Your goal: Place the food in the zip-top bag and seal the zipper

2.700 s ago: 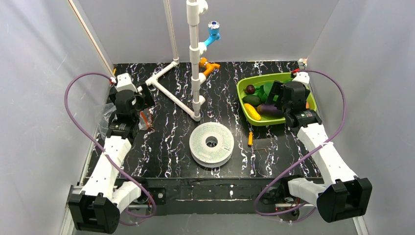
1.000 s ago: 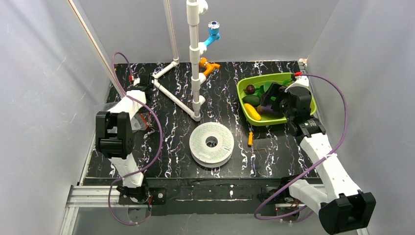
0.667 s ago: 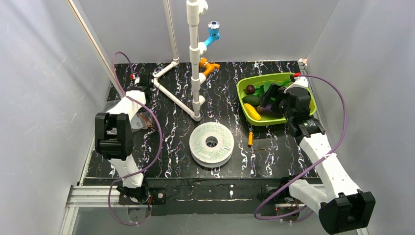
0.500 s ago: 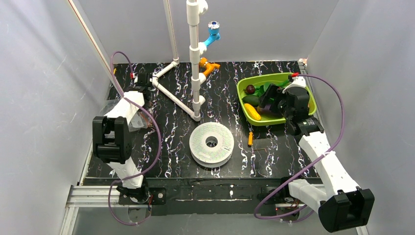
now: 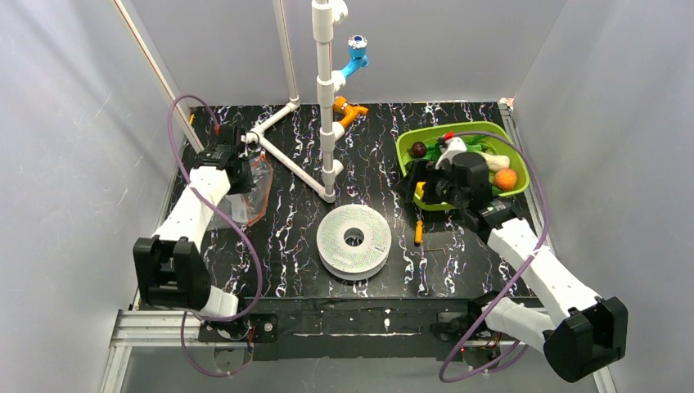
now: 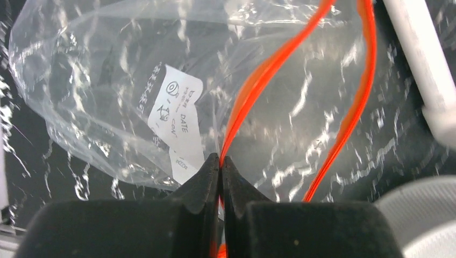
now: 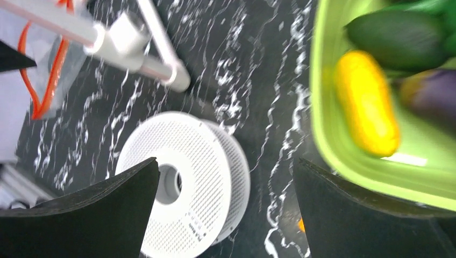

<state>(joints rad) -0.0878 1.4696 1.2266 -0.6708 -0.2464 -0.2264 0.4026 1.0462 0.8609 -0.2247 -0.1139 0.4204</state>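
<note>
Zipper pinched in closed left jaws, clear only by wrist view | right jaws wide apart, empty

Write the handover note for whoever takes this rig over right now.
Left gripper: shut on the zipper of the zip-top bag, at the table's left side. The bag mouth gapes open and nothing shows inside.
Right gripper: open, empty, beside the near left rim of the lime-green tray.
Food: banana, avocado, eggplant, plum and orange lie in the tray.
Done: bag gripped.
To do: move all food into the bag, then seal the zipper.
</note>
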